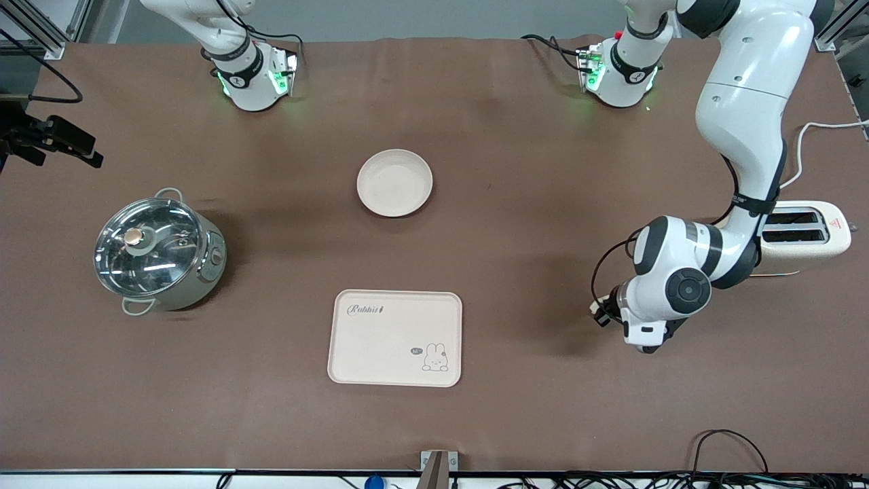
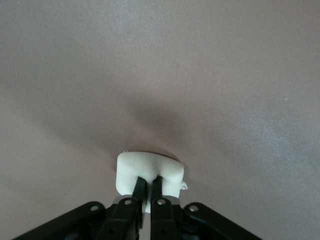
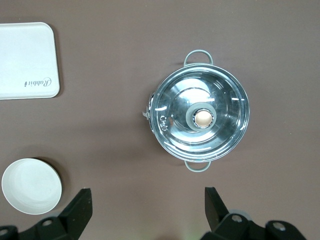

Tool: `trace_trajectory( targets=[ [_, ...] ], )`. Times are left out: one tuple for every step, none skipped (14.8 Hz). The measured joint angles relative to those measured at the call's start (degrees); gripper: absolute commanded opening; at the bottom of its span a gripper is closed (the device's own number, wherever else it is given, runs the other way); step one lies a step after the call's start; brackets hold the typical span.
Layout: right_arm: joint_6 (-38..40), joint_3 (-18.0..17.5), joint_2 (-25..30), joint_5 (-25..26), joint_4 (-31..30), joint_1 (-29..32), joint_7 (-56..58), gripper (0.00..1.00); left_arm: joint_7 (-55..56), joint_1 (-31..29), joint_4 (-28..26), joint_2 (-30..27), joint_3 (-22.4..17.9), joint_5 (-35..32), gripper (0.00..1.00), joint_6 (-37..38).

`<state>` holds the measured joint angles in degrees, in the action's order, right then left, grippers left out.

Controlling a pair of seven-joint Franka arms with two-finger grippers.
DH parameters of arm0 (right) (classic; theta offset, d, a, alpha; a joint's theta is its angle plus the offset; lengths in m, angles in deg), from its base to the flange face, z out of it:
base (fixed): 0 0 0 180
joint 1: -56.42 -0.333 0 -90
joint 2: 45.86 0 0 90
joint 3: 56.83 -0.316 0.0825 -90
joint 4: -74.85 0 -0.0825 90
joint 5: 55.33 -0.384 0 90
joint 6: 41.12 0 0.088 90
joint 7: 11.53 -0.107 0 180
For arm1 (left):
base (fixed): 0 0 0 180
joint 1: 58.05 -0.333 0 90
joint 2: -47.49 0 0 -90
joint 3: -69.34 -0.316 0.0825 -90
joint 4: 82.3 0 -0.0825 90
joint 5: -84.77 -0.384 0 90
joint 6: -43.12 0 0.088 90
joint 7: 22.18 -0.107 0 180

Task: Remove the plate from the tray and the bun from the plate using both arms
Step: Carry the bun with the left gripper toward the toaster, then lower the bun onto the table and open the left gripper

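The plate [image 1: 394, 183] sits empty on the brown table, farther from the front camera than the rabbit tray [image 1: 395, 337]. It also shows in the right wrist view [image 3: 32, 186]. My left gripper [image 2: 148, 187] is shut on the bun [image 2: 150, 172], a pale lump pinched between the fingertips just above bare table. In the front view the left gripper [image 1: 601, 314] is low, toward the left arm's end of the table, beside the tray, and the bun partly shows there. My right gripper [image 3: 147, 194] is open and empty, high over the table, at the left edge of the front view.
A steel pot with a glass lid [image 1: 157, 249] stands toward the right arm's end of the table; it also shows in the right wrist view [image 3: 201, 118]. A cream toaster [image 1: 804, 234] stands near the left arm's elbow. The tray shows in the right wrist view [image 3: 27, 60].
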<state>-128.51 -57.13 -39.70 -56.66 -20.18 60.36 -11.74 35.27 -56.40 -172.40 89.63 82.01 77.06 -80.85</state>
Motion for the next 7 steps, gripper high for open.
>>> trace_trajectory(
  targets=[
    [-0.15, -0.02, 0.17, 0.00, 0.00, -0.16, 0.00, 1.00, 0.02, 0.00, 0.09, -0.02, 0.03, 0.00, 1.00, 0.00],
    [-0.35, -0.03, 0.33, 0.00, 0.01, -0.41, 0.00, 1.00, 0.04, 0.00, 0.30, -0.03, 0.06, 0.00, 1.00, 0.00],
    [-0.50, -0.05, 0.48, 0.00, 0.02, -0.71, -0.02, 1.00, 0.05, 0.00, 0.55, -0.08, 0.09, 0.00, 1.00, 0.00],
    [-0.67, -0.08, 0.61, 0.00, 0.02, -0.93, -0.08, 1.00, 0.05, 0.00, 0.90, -0.29, 0.12, 0.00, 1.00, 0.00],
    [-0.88, -0.10, 0.68, -0.01, 0.09, -1.02, -0.11, 1.00, 0.02, 0.00, 1.25, -0.79, 0.18, 0.00, 1.00, 0.00],
    [-1.00, -0.10, 0.71, -0.03, 0.36, -1.03, -0.12, 1.00, 0.00, 0.00, 1.57, -1.73, 0.29, -0.01, 1.00, 0.00],
    [-1.00, -0.07, 0.74, -0.03, 0.69, -1.03, -0.12, 1.00, -0.08, 0.01, 1.78, -3.09, 0.41, -0.02, 1.00, 0.03]
  ],
)
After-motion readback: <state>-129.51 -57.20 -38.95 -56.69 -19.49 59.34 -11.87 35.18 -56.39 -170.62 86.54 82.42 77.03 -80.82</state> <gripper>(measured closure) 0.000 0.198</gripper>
